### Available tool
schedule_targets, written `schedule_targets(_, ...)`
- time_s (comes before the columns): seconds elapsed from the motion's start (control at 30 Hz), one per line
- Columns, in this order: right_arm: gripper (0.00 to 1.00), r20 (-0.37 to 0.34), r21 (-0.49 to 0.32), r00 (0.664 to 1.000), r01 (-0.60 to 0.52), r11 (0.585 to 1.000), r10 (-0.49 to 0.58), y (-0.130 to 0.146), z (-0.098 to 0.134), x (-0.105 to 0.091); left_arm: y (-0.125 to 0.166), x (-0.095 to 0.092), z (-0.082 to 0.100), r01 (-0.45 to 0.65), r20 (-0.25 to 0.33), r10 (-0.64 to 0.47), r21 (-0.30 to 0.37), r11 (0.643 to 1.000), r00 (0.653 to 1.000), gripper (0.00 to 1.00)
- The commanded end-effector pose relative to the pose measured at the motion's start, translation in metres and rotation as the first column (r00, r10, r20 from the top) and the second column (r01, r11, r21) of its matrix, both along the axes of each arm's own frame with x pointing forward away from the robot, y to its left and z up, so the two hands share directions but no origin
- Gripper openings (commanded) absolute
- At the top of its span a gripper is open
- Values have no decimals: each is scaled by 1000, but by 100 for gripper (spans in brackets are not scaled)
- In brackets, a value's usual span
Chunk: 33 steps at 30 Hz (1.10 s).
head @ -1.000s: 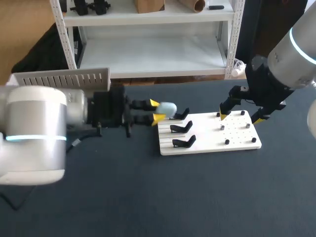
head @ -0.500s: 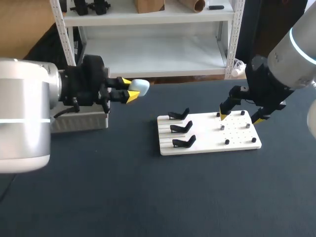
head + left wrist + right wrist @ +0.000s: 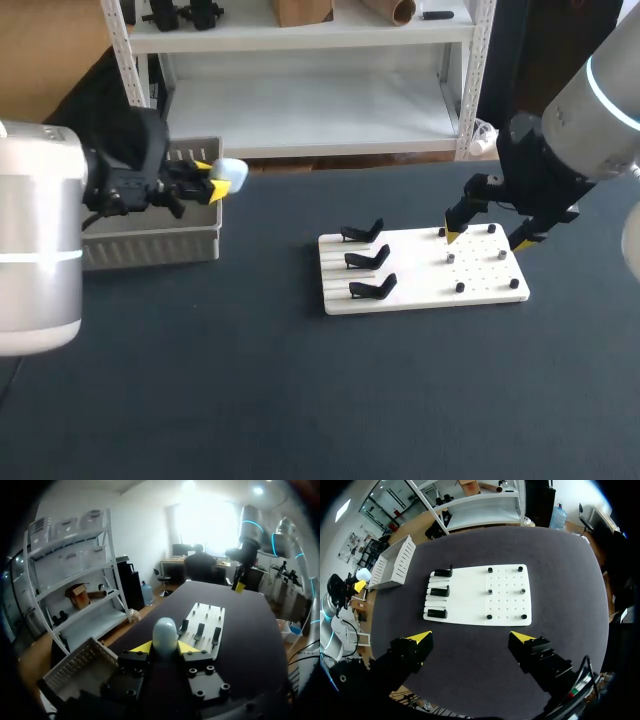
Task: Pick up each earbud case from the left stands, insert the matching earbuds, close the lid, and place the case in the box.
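One pale blue earbud case (image 3: 230,172) is clamped between the yellow tips of the left gripper (image 3: 212,180) by the grey box (image 3: 150,245), while the right gripper (image 3: 487,238) (fingers spread wide) is held over the white board (image 3: 420,290).

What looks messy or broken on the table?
Nothing stands out. The three black stands sit in a neat row on the white board, all empty. The left fingers hold the pale case near the box, and the right fingers hang open over the board.
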State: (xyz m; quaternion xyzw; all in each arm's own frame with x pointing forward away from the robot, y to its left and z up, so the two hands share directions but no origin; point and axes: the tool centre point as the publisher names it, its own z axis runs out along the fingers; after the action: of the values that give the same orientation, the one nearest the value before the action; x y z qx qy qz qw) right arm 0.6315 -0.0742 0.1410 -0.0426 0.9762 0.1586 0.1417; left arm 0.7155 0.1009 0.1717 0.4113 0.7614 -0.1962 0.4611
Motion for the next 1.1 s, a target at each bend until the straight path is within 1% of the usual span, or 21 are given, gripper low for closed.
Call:
schedule_targets(0.03, 100, 0, 2, 1000, -2, 1000, 2, 0, -1, 0, 18, 2, -12, -118, 33, 117, 10, 993, 993, 0)
schedule_targets(0.2, 100, 0, 2, 1000, -2, 1000, 2, 0, -1, 0, 44, 11, -23, -161, 0, 161, 5, 987, 987, 0)
schedule_targets(0.27, 100, 0, 2, 1000, -2, 1000, 2, 0, -1, 0, 49, 14, -25, -171, -11, 171, 4, 985, 985, 0)
schedule_targets(0.37, 100, 0, 2, 1000, -2, 1000, 2, 0, -1, 0, 63, 23, -34, -194, -32, 193, -8, 981, 981, 0)
schedule_targets(0.53, 100, 0, 2, 1000, -2, 1000, 2, 0, -1, 0, 76, 45, -54, -211, -67, 209, -26, 977, 976, 0)
schedule_targets(0.63, 100, 0, 2, 1000, -2, 1000, 2, 0, -1, 0, 81, 59, -64, -215, -87, 212, -18, 976, 973, 0)
schedule_targets(0.67, 100, 0, 2, 1000, -2, 1000, 2, 0, -1, 0, 85, 66, -69, -221, -102, 219, -8, 975, 970, 0)
schedule_targets(0.73, 100, 0, 2, 1000, -2, 1000, 2, 0, -1, 0, 91, 76, -73, -231, -109, 229, -6, 973, 967, 0)
schedule_targets(0.83, 100, 0, 2, 1000, -2, 1000, 2, 0, -1, 0, 98, 89, -74, -244, -114, 244, 9, 970, 963, 0)
schedule_targets(0.93, 100, 0, 2, 1000, -2, 1000, 2, 0, -1, 0, 104, 102, -71, -252, -114, 253, 25, 968, 961, 0)
schedule_targets(1.1, 100, 0, 2, 1000, -2, 1000, 2, 0, -1, 0, 105, 118, -66, -253, -114, 257, 46, 966, 960, 0)
